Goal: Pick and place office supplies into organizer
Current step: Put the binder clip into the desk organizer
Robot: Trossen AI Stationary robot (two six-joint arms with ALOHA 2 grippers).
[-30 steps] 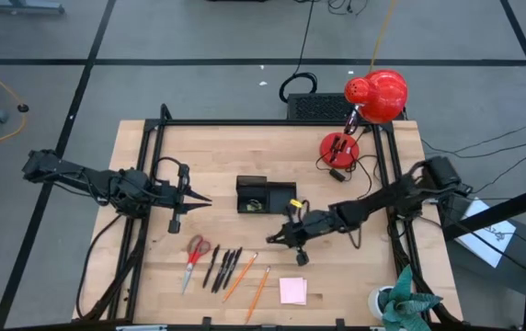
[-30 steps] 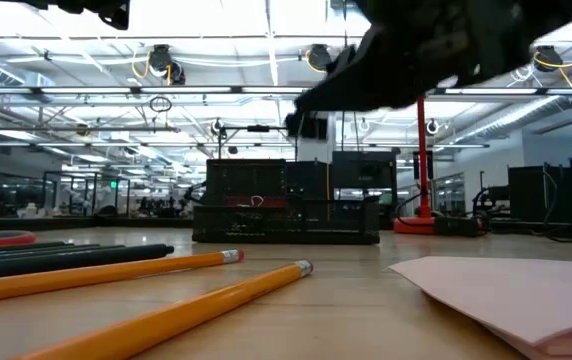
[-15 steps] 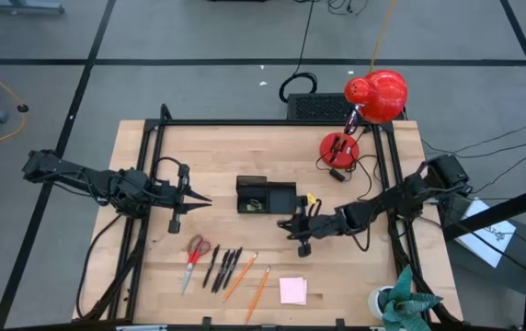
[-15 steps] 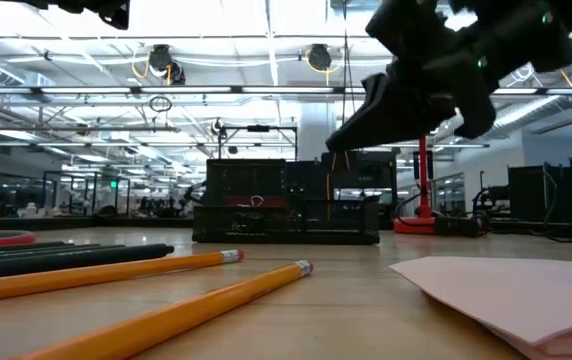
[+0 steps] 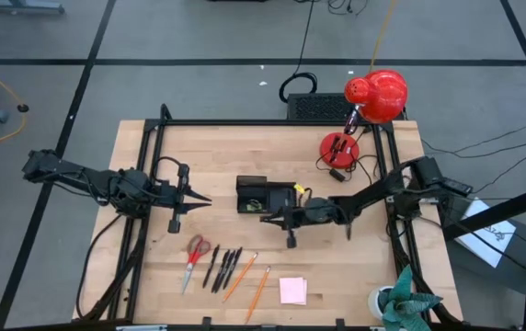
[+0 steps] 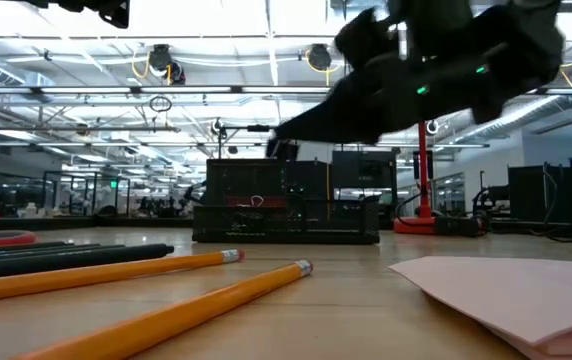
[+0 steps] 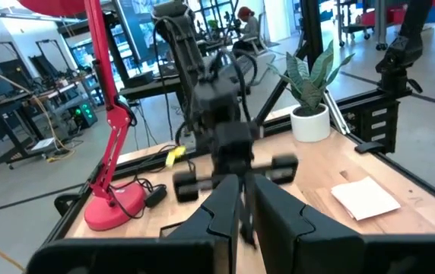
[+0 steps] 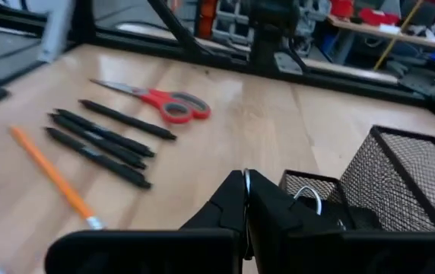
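My left gripper [image 5: 206, 197] waits slightly open, left of the organizer [image 5: 265, 196]. My right gripper [image 5: 265, 218], closed, hovers at its front edge; anything pinched is hidden. Scissors [image 5: 194, 256], pens [image 5: 224, 268], pencils [image 5: 248, 283] lie beyond on the wooden table [image 5: 217, 152].

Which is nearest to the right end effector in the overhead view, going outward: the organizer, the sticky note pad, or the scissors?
From the right end effector, high view:
1. Organizer, right beside the tip, toward the table's far edge.
2. Sticky-note pad, near the front edge.
3. Scissors, off toward the left arm's side.
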